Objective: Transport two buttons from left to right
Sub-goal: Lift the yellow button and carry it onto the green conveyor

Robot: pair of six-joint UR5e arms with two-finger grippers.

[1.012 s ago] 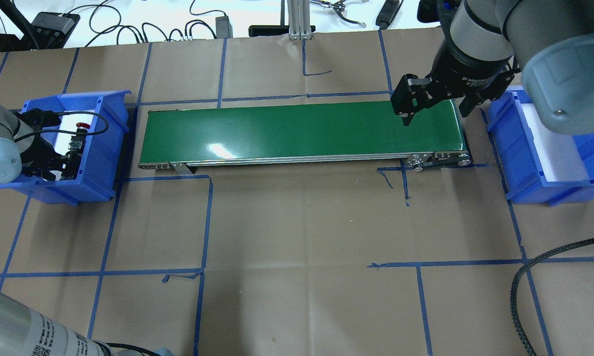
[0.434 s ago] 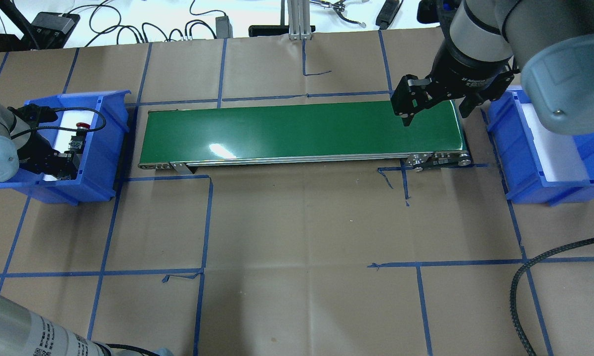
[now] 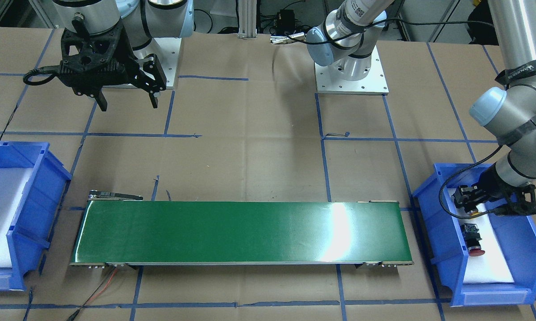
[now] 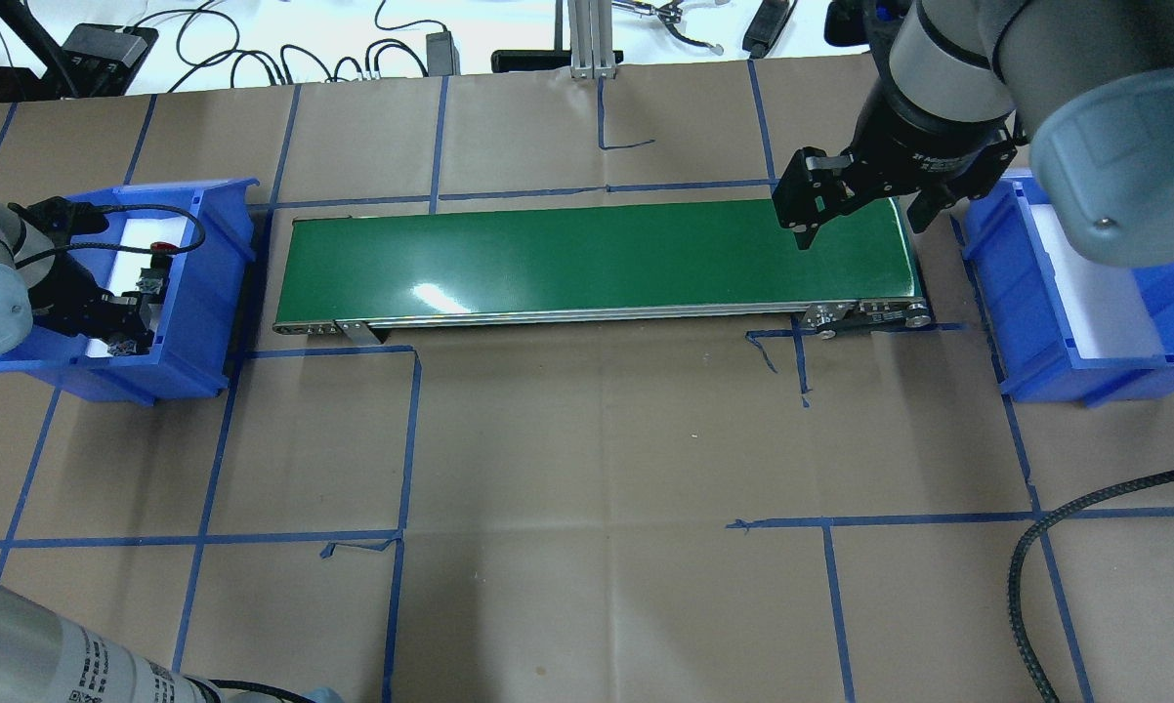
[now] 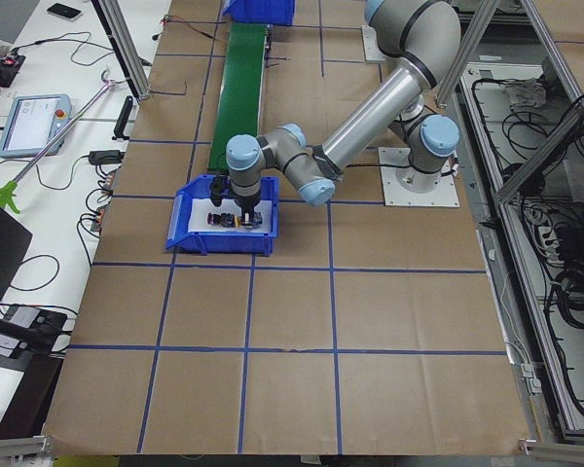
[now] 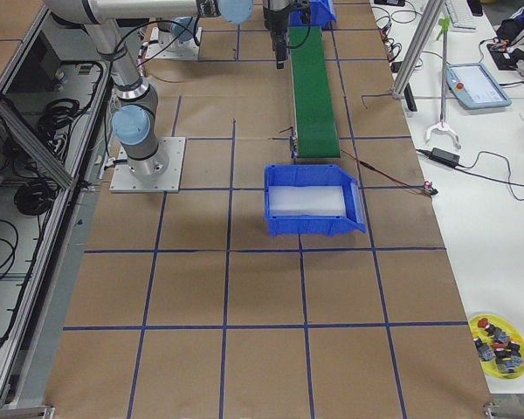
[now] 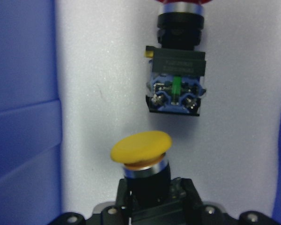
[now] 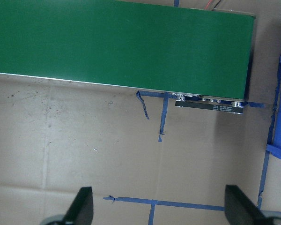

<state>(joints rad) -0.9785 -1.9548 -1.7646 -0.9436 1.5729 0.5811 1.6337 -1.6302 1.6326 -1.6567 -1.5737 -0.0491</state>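
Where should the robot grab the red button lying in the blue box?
Probably the black blocky body of the red button, between its cap and the blue terminal end, coming straight down from above. It lies on its side on the white foam, so its flat sides face outward for two fingers. The round cap would likely slip.

Yellow button (image 7: 140, 149) gripped in left claw (image 7: 149, 192): smooth satin plastic cap, shiny metal collar. Red button (image 7: 178, 65) just past the claw: matt black plastic body, chrome ring. Bin (image 7: 23, 117) around the claw: smooth blue plastic; liner (image 7: 98, 70) white matt foam. Conveyor belt (image 4: 597, 254) glossy green. Surface (image 4: 597, 439) matt brown paper, creased.
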